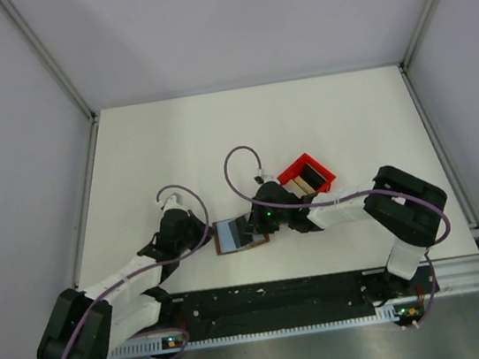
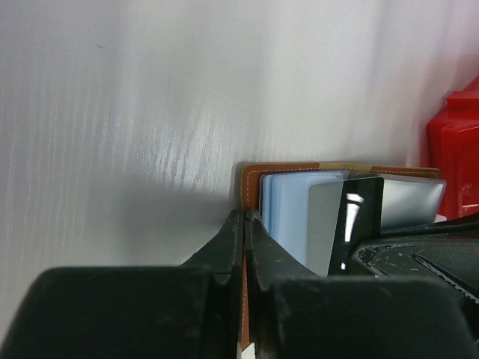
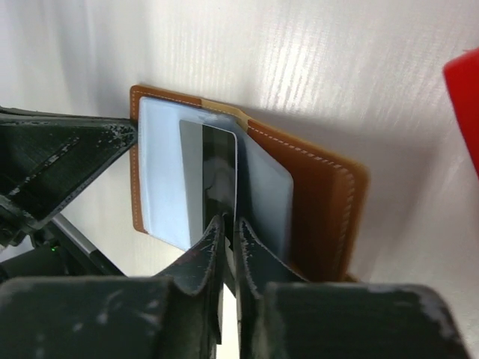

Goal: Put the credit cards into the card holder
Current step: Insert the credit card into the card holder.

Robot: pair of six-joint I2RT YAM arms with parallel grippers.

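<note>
Card holder (image 1: 240,235): open, by table (image 1: 320,115) near edge, centre. Left gripper (image 2: 245,218): pinched on its brown rim. Right gripper (image 3: 227,222): nipping dark credit card (image 3: 219,161) at its pockets.

The white table (image 1: 172,144) carried two things. A brown card holder (image 1: 240,235) lay open toward its near edge, and a red bin (image 1: 306,173) stood near it, farther back and to the right.

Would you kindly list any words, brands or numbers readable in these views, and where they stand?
None can be read in any view.
The card in the wallet shows only glare, no print.
What lies in the red bin is too small to tell.
</note>
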